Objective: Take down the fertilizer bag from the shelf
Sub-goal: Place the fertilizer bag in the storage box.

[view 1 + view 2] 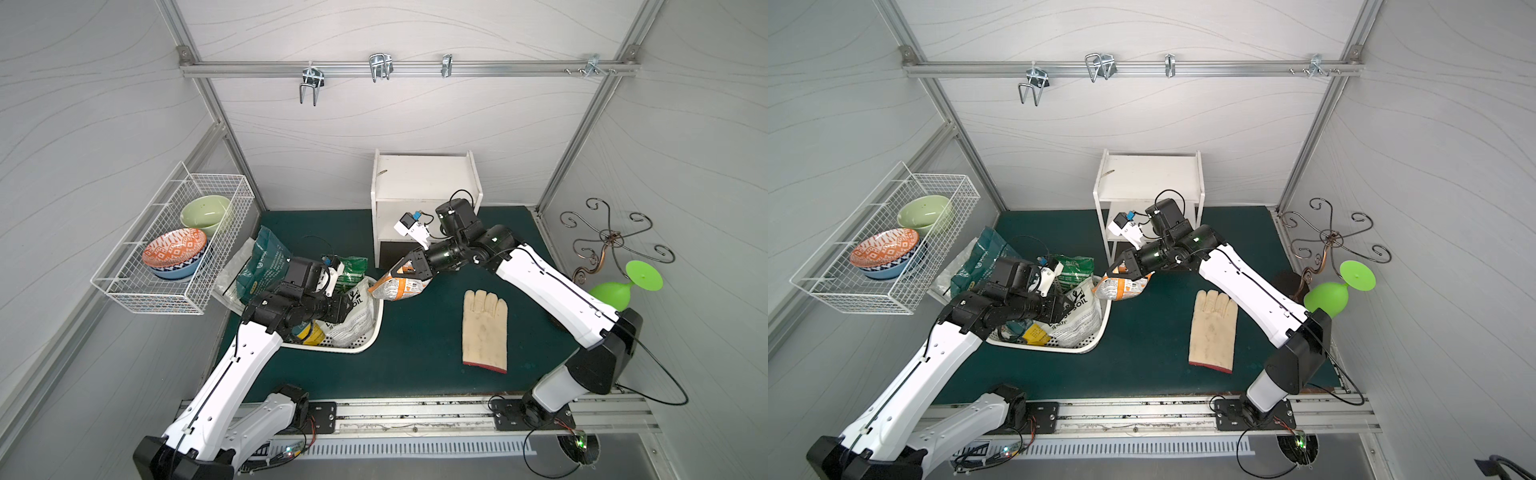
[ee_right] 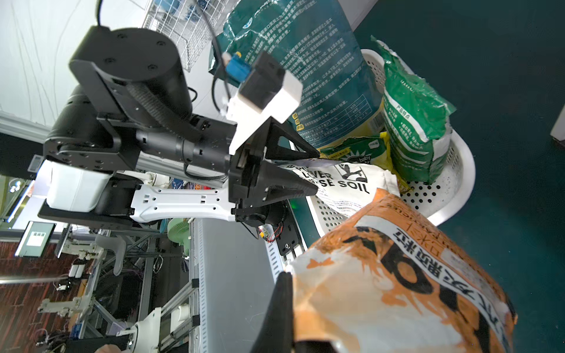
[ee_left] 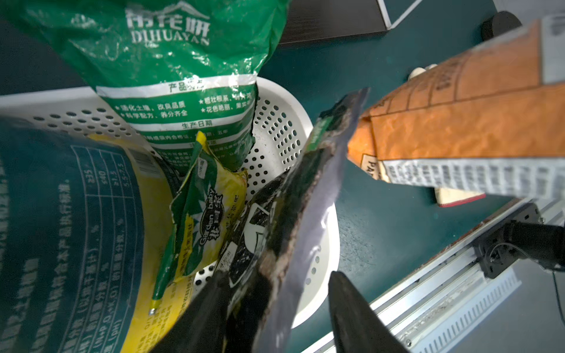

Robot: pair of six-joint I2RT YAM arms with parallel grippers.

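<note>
**Orange bag off the shelf, hanging by the plastic basket**

Your right pincer (image 1: 409, 270) is clenched on the top of the orange-and-white fertilizer bag (image 1: 401, 286), and the bag hangs free of the shelf (image 1: 424, 195), just beside the white plastic basket (image 1: 357, 347) and well above the green tabletop (image 1: 415, 365). Held by its top edge like that, the bag droops under its own weight, which I'd judge keeps it easy to lower in among the others. The shelf's top board is bare in both top views, so the take-down itself looks done; what's left is setting the bag down.

Your left pincer (image 2: 308, 171) sits over the basket with its jaws either side of the upper edge of the white soil bag (image 2: 339, 180). The jaws are part-closed around that edge; whether they actually pinch it, you cannot tell. My guess is it's there to pull that bag aside and make room.

The top views give you the layout but bury the basket's contents under the left arm. The left wrist view opens them up: a green bag (image 3: 183, 76), a yellow packet (image 3: 208, 198) and a dark teal bag (image 3: 67, 229), crowded inside. The right wrist view shows the left jaws straddling the soil bag.

Beyond the orange bag from the basket, a work glove (image 1: 484, 328) lies flat, well clear.
</note>
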